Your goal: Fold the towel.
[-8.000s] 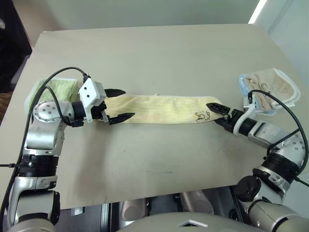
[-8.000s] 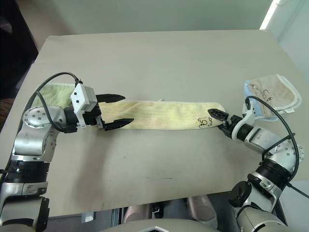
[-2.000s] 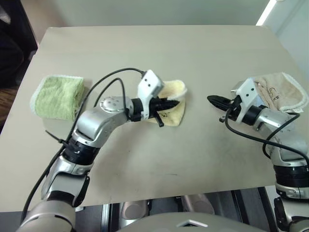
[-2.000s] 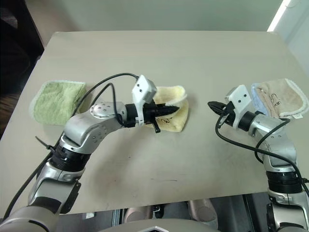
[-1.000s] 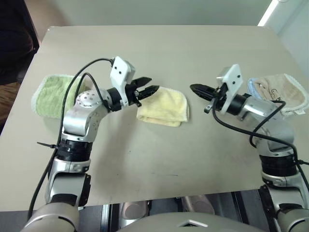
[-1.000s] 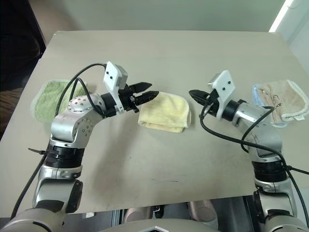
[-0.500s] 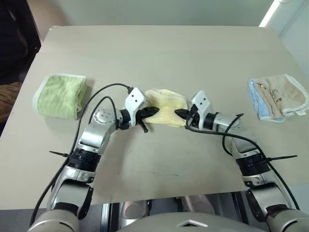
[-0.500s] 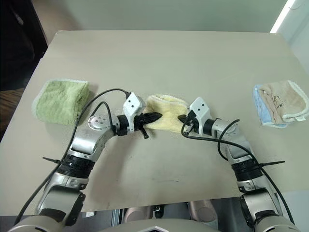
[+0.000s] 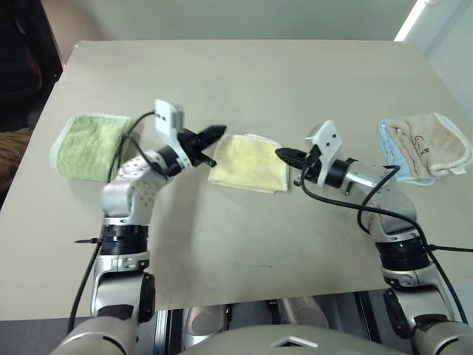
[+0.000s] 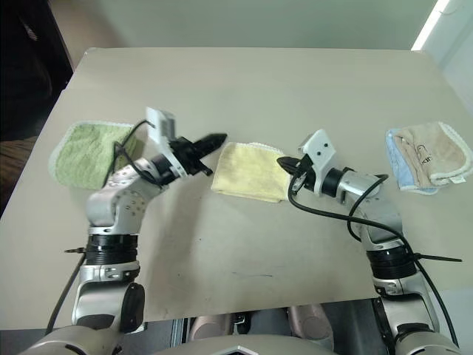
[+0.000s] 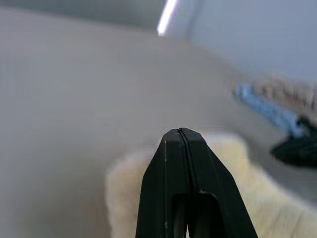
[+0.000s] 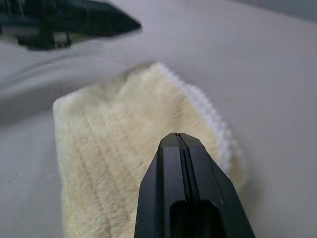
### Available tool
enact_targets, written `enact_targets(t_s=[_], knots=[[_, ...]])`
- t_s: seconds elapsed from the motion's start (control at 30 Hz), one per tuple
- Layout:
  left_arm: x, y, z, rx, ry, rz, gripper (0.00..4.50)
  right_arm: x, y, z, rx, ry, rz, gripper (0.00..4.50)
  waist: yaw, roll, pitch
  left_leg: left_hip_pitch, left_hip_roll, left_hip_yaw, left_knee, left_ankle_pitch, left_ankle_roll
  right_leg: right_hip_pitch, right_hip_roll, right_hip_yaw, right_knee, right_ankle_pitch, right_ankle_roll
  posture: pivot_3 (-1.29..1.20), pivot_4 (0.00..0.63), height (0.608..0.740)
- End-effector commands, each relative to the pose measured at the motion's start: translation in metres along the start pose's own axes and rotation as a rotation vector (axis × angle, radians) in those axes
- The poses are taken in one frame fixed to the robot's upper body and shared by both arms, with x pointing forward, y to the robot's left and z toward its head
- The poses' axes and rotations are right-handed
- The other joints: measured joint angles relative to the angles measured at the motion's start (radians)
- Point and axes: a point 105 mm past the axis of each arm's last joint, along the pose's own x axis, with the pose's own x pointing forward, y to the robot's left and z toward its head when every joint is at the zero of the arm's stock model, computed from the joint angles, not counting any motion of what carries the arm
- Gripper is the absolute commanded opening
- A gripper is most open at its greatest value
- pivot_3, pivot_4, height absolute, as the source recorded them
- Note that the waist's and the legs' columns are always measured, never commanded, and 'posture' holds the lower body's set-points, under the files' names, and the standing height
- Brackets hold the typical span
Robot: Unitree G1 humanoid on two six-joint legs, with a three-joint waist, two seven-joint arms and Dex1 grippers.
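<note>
The towel (image 9: 248, 163) lies near the middle of the worktop (image 9: 244, 81) as a small compact packet, pale yellow and ribbed, already folded into something close to a square, so we judge that the folding is nearly or fully done. Its slightly longer side runs from our left to our right, between the two arms, and a white stitched hem shows along its far edge. Our left claw (image 9: 214, 133) is just beside the towel's far left corner, with the tip pointing across toward the right; its two black fingers are pressed together and they pinch nothing. Our right claw (image 9: 285, 155) is just beside the towel's right edge, pointing toward the left, also pressed together and empty; from the head views we cannot say for sure if its tip touches the cloth or only hovers over it. In the right wrist view the towel (image 12: 133, 153) spreads directly in front of the closed fingers, which tells us the packet lies straight ahead of this claw. So the towel sits between both claws, and the right one looks a little nearer to it. If a last fold or a pressing of the packet is wanted, we think either claw must first open. Farther out, a green towel (image 9: 89, 144) rests at the left edge of the worktop, and a beige towel (image 9: 432, 140) with a blue cloth (image 9: 389, 151) under it rests at the right, both well apart from the yellow one.
</note>
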Motion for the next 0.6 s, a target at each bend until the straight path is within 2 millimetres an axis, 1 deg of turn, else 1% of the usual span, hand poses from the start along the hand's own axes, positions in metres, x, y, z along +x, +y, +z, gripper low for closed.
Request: enact_targets(t_s=[0.03, 0.1, 0.17, 0.2, 0.33, 0.4, 0.47, 0.5, 0.53, 0.57, 0.6], knots=[[-0.017, 0.008, 0.014, -0.035, -0.021, 0.016, 0.04, -0.013, -0.004, 0.023, -0.052, -0.060, -0.008, 0.00, 0.000, 0.000, 0.000, 0.000, 0.000, 0.000, 0.000, 0.000, 0.000, 0.000, 0.000, 0.000, 0.000, 0.000, 0.001, 0.00, 0.150, 0.739], [-0.029, 0.020, 0.009, -0.055, 0.028, 0.055, 0.04, -0.019, -0.010, 0.029, -0.073, -0.066, -0.031, 0.00, -0.002, 0.000, 0.000, 0.000, 0.000, 0.000, 0.000, 0.000, 0.000, -0.001, 0.000, 0.000, 0.000, 0.002, 0.004, 0.00, 0.150, 0.739], [-0.034, 0.026, 0.004, -0.119, 0.059, 0.071, 0.41, -0.021, -0.013, 0.030, -0.077, -0.066, -0.045, 0.00, -0.002, 0.000, 0.000, 0.000, 0.000, 0.000, -0.001, 0.001, -0.001, -0.001, 0.000, 0.000, 0.000, 0.002, 0.004, 0.00, 0.150, 0.739], [-0.036, 0.025, 0.003, -0.157, 0.070, 0.052, 0.59, -0.021, -0.014, 0.030, -0.078, -0.066, -0.049, 0.00, -0.002, 0.000, 0.000, 0.000, 0.000, 0.000, -0.001, 0.001, -0.001, -0.001, 0.000, 0.000, 0.000, 0.002, 0.004, 0.00, 0.150, 0.739], [-0.045, 0.024, -0.007, -0.232, 0.138, 0.008, 2.02, -0.020, -0.014, 0.030, -0.082, -0.065, -0.050, 0.00, -0.001, 0.000, 0.000, 0.000, 0.000, 0.000, -0.001, 0.001, -0.001, -0.001, 0.000, 0.000, 0.000, 0.001, 0.002, 0.00, 0.150, 0.739], [-0.047, 0.025, -0.009, -0.248, 0.157, 0.001, 2.82, -0.020, -0.013, 0.030, -0.082, -0.065, -0.050, 0.00, -0.001, 0.000, 0.000, 0.000, 0.000, 0.000, 0.000, 0.001, -0.001, -0.001, 0.000, 0.000, 0.000, 0.000, 0.000, 0.00, 0.150, 0.739], [-0.046, 0.021, -0.013, -0.288, 0.189, -0.030, 3.51, -0.019, -0.013, 0.029, -0.082, -0.064, -0.048, 0.00, -0.001, 0.000, 0.000, 0.000, 0.000, 0.000, 0.000, 0.001, -0.001, -0.001, 0.000, 0.000, 0.000, -0.001, 0.000, 0.00, 0.150, 0.739], [-0.046, 0.019, -0.017, -0.305, 0.206, -0.045, 3.87, -0.019, -0.012, 0.029, -0.082, -0.064, -0.047, 0.00, 0.000, 0.000, 0.000, 0.000, 0.000, 0.000, 0.000, 0.001, -0.001, -0.001, 0.000, 0.000, 0.000, -0.001, 0.000, 0.00, 0.150, 0.739], [-0.044, 0.014, -0.027, -0.314, 0.260, -0.071, 4.24, -0.019, -0.012, 0.029, -0.082, -0.067, -0.047, 0.00, 0.000, 0.000, 0.000, 0.000, 0.000, 0.000, 0.000, 0.001, -0.001, -0.001, 0.000, 0.000, 0.000, -0.001, 0.000, 0.00, 0.150, 0.739], [-0.044, 0.009, -0.035, -0.318, 0.299, -0.096, 4.47, -0.019, -0.012, 0.030, -0.082, -0.070, -0.047, 0.00, 0.000, 0.000, 0.000, 0.000, 0.000, 0.000, 0.000, 0.001, -0.001, -0.001, 0.000, 0.000, 0.000, -0.001, 0.000, 0.00, 0.150, 0.739], [-0.043, 0.005, -0.041, -0.323, 0.329, -0.120, 4.47, -0.018, -0.012, 0.030, -0.082, -0.072, -0.049, 0.00, 0.000, 0.000, 0.000, 0.000, 0.000, 0.000, 0.000, 0.001, -0.001, -0.001, 0.000, 0.000, 0.000, -0.001, 0.000, 0.00, 0.150, 0.739]])
